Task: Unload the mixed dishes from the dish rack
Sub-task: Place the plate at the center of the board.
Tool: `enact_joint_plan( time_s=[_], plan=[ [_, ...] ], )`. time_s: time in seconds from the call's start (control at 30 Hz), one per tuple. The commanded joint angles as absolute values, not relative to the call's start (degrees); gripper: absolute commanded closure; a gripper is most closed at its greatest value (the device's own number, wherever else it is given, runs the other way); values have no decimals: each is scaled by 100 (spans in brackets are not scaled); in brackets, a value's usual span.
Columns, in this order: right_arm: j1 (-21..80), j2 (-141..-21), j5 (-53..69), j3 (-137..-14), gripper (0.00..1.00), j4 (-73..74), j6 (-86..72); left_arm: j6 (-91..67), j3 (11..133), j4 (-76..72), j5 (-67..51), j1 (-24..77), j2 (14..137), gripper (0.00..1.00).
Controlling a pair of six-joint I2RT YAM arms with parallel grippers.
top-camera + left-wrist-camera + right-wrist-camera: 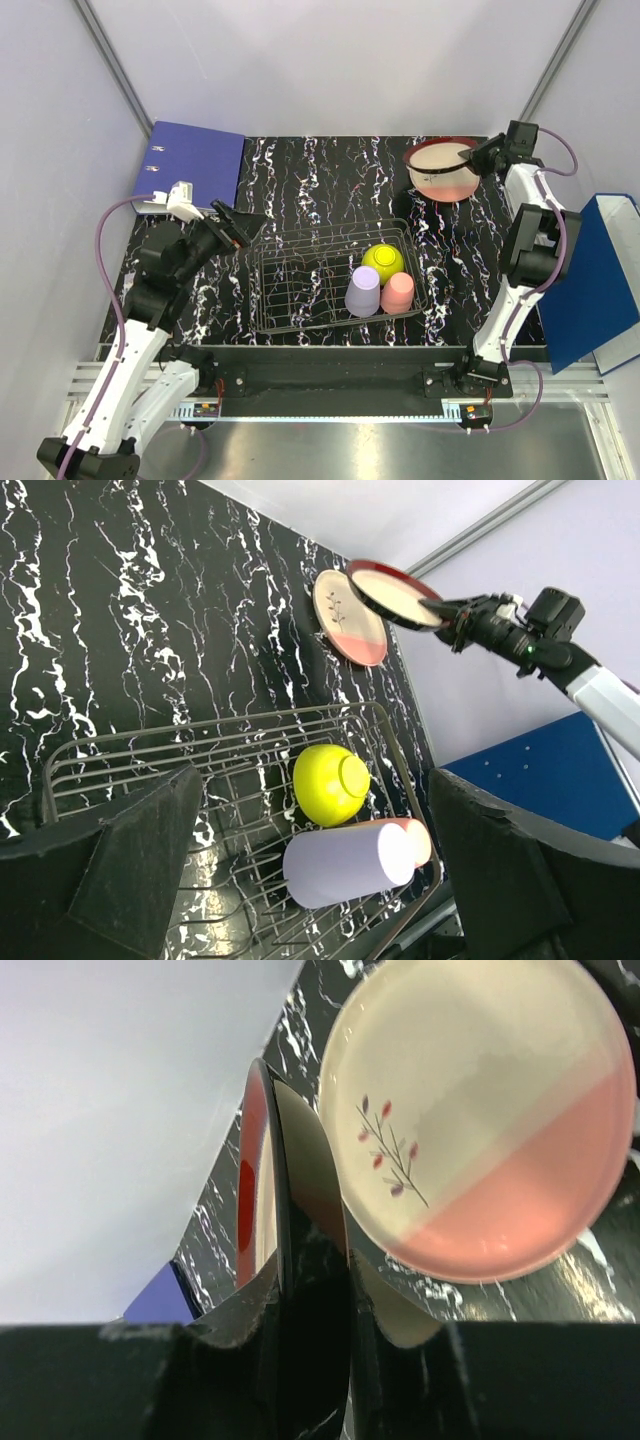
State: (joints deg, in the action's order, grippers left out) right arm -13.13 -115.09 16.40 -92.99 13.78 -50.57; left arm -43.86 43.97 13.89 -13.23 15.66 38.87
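One blue ring binder is seen lying flat at the far-left corner of the black, white-veined tabletop. Just right of it, the left gripper is held above the table beside the left end of the low wire-grid dish rack. Its dark fingers are spread wide apart, with nothing between them.

Three dishes are found in the right end of the rack. A lavender plastic cup is set at the near side. A round yellow-green bowl is turned foot-ring up just behind it. A smaller pink cup is pressed against the lavender one on its right. The left part of the rack is occupied only by its wire prongs.

Beyond the rack, at the far right, a cream-pink plate with a plant motif is laid flat on the tabletop. A beige plate with a dark-red rim is held tilted in the air just above it, its edge clamped between the fingers of the right gripper. A blue upright file box is seen off the table's right edge.
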Motion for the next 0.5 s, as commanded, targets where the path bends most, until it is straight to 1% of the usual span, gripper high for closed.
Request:
enact_joint_plan(
  time_s=[0.0, 0.13, 0.47],
  plan=[
    [-1318, -11627, 1758, -9984, 100, 519, -5089, -4219, 4281, 1126, -1274, 1591, 3929, 1],
    [-1336, -11926, 1635, -10098, 100, 571, -4975, -4175, 4175, 1020, -1309, 1591, 4025, 1],
    [-1397, -12234, 1433, -9817, 100, 589, -4729, -4148, 4052, 879, -1441, 1600, 4245, 1]
  ],
)
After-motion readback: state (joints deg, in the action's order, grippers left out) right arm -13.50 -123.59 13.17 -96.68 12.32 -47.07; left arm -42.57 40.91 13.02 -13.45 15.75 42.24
